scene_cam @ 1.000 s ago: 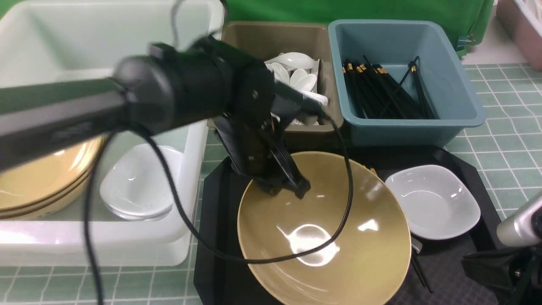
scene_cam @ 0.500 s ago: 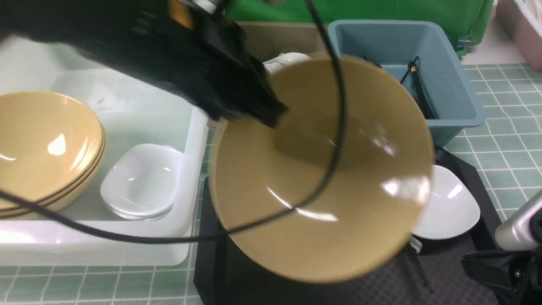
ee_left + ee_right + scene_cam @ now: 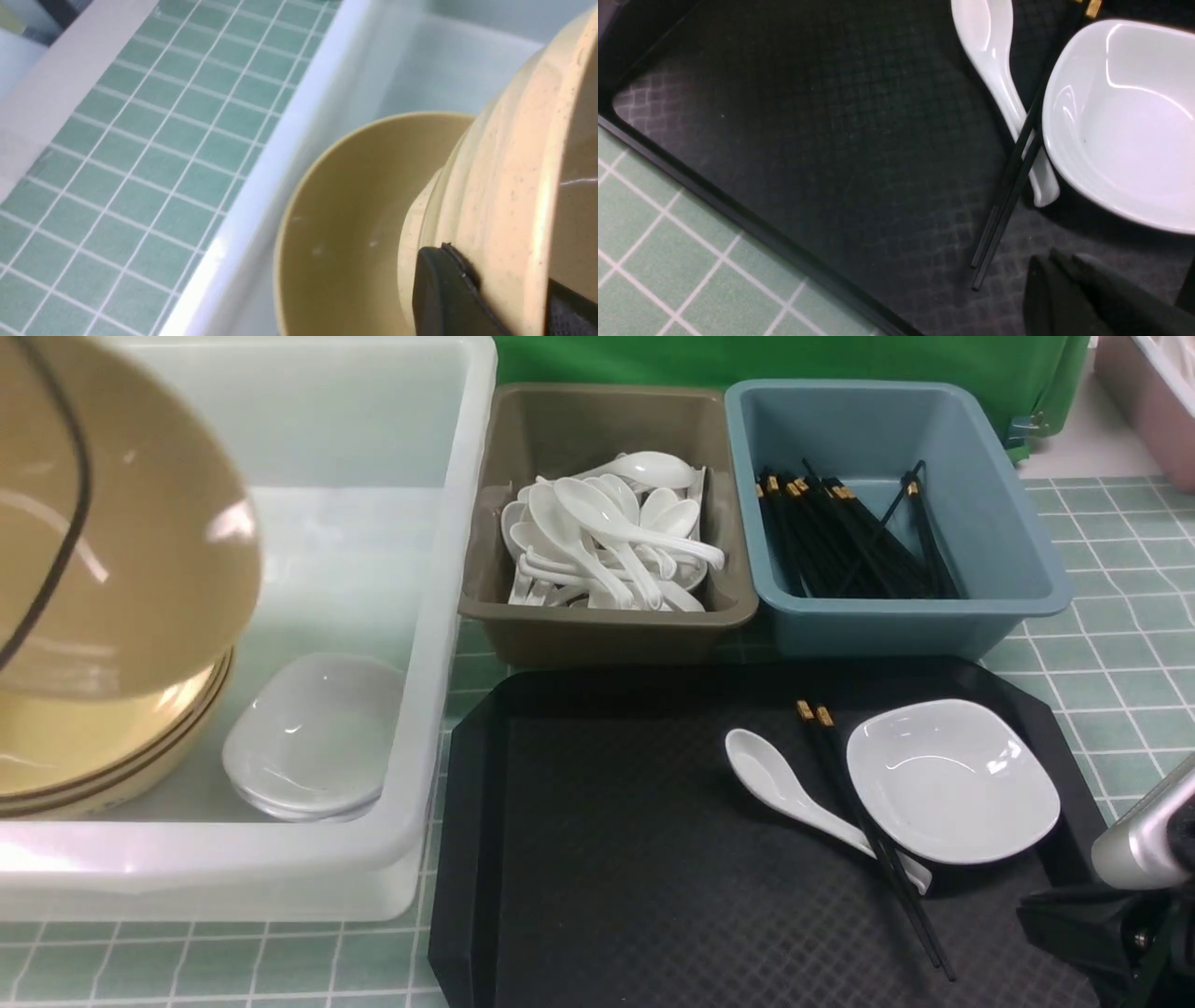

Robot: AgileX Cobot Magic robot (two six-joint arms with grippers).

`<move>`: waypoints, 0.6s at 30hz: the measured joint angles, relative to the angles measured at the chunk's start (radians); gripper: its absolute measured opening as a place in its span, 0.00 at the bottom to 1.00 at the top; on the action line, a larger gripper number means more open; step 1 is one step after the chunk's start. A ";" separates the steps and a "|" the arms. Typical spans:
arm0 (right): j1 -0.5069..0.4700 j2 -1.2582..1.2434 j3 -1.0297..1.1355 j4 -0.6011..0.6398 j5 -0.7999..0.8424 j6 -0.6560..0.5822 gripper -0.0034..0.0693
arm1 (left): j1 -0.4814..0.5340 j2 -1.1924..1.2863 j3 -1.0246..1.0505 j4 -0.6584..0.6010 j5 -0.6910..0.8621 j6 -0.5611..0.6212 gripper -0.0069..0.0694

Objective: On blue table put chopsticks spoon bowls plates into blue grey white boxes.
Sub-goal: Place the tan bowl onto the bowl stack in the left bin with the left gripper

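Tan bowl [image 3: 140, 551], its rim clamped in the left pincer [image 3: 504, 289], above stacked bowls [image 3: 84, 747]: level it, lower gently, then release. Right pincer's [image 3: 1059, 289] opening unclear.

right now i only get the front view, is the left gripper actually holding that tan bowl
Observer: Yes. In the left wrist view the left gripper has its jaws closed on the wall of the tan bowl, near its rim.

Operator: ok and what about the right gripper, i cant see its fingertips

Observer: The right wrist view shows the fingertips of the right gripper close together, with nothing held between them.

Operator: anything past the outer side of the white tub, thats cut off for me

Observer: Yes, the left wrist view shows the tiled table surface running alongside the outer wall of the white tub.
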 joint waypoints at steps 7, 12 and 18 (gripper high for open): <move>0.000 0.000 0.000 0.000 -0.007 -0.001 0.15 | 0.054 0.008 0.154 0.017 -0.272 -0.012 0.22; 0.000 0.000 0.000 0.000 -0.008 -0.001 0.15 | 0.056 0.032 0.189 0.022 -0.333 -0.019 0.48; 0.000 0.000 0.000 0.002 -0.008 -0.001 0.15 | 0.056 0.025 0.197 0.044 -0.297 -0.022 0.88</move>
